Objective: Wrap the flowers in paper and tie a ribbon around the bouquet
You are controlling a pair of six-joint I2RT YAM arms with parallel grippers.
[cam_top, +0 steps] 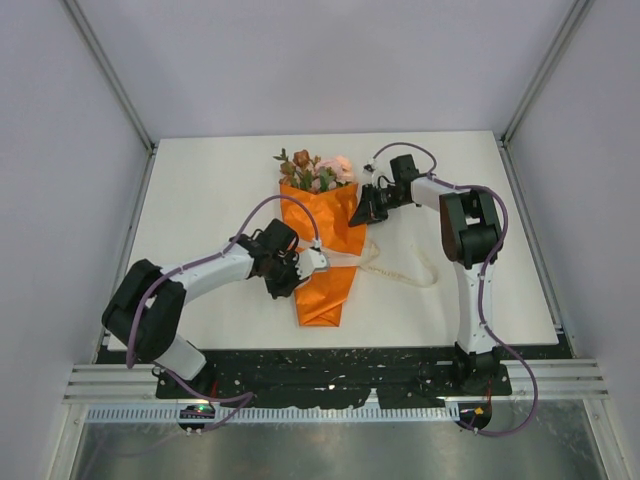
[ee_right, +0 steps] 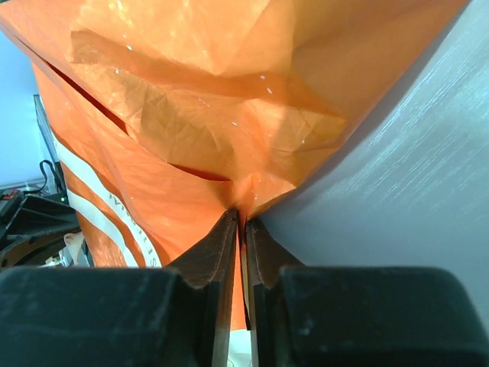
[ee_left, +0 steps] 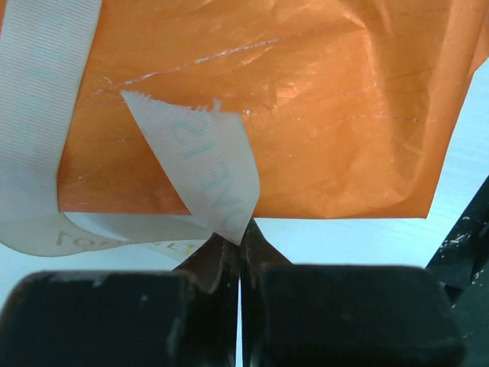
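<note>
A bouquet lies at the middle of the white counter. It is a cone of crinkly bright orange paper with its narrow tip towards the near edge. At its wide far end, pale pink and rust-brown flowers with green leaves spill out.

The left jaws sit against the left side of the cone's waist, clenched on the cut end of a narrow cream-white fabric ribbon. That end stands up from between the tips, in front of the paper. A second band of the same ribbon crosses the paper further left in the left wrist view, and faint lettering shows on it. From the cone, the ribbon trails right in a loose loop on the counter.

The right jaws are at the cone's right edge near the wide end, slightly open at a fold of the orange paper.

In the overhead view the black wrist of the left arm covers part of the cone's waist. From there I cannot tell whether the ribbon goes all the way round.

Purple cables loop along both arms. A black base rail, flecked white, runs along the near edge, and pale walls close in the far and side edges.
</note>
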